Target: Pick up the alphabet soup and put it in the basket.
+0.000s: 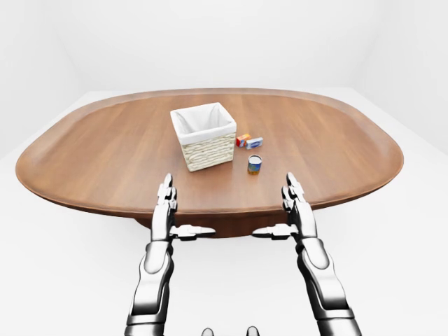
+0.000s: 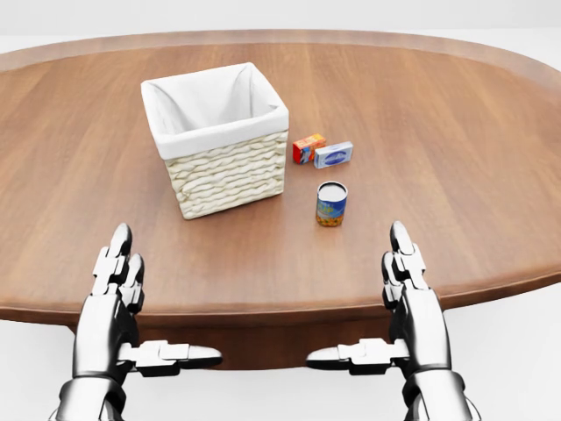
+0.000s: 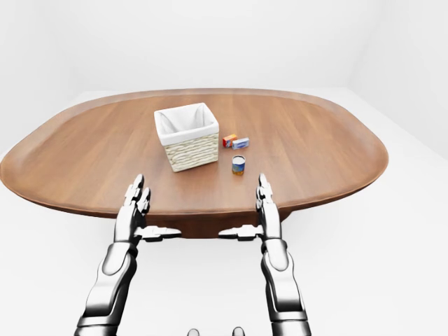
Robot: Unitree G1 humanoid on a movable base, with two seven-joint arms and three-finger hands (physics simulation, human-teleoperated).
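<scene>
The alphabet soup (image 2: 331, 203) can stands upright on the oval wooden surface (image 2: 456, 149), just to the right of the basket (image 2: 219, 140) and a little nearer the robot, clear of its wicker wall. The basket is a square woven one with a white cloth liner, open at the top and sitting upright. To the right of the basket and farther from the robot than the can, a small orange box (image 2: 308, 148) and a small blue-and-white box (image 2: 334, 154) lie side by side, touching or nearly so. The left hand (image 2: 118, 303) hovers at the surface's near edge, below the basket in the head view, fingers (image 2: 119, 254) stretched out and released, thumb pointing inward. The right hand (image 2: 412, 303) mirrors it below the can, fingers likewise extended and holding nothing.
</scene>
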